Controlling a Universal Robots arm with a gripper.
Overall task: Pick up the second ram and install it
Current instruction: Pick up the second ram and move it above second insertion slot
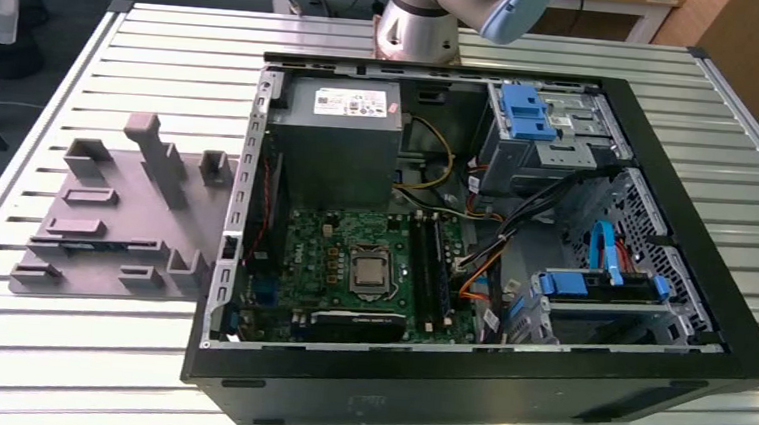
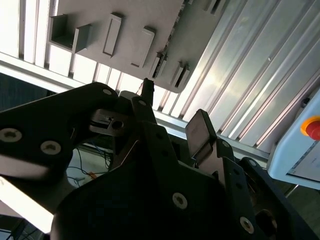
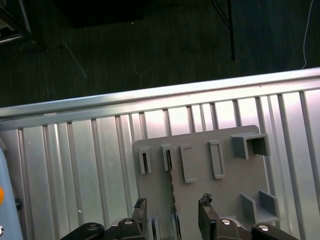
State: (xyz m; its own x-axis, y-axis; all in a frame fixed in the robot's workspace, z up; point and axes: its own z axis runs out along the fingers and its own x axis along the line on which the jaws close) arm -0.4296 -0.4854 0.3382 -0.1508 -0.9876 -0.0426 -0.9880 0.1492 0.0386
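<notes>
Grey fixture plate [image 3: 225, 200] on slatted bench [image 3: 75, 165] is my landmark. Second ram [image 3: 170, 175] stands on edge in plate slot and I see it as thin dark line. Its long axis runs across plate, straight into gap of gripper [image 3: 172, 202]. Jaws apart, holding nothing, above plate, one each side of ram line; I judge no contact. Other holders on plate beside ram, none blocking. Computer case [image 1: 475, 380] just beside plate.
</notes>
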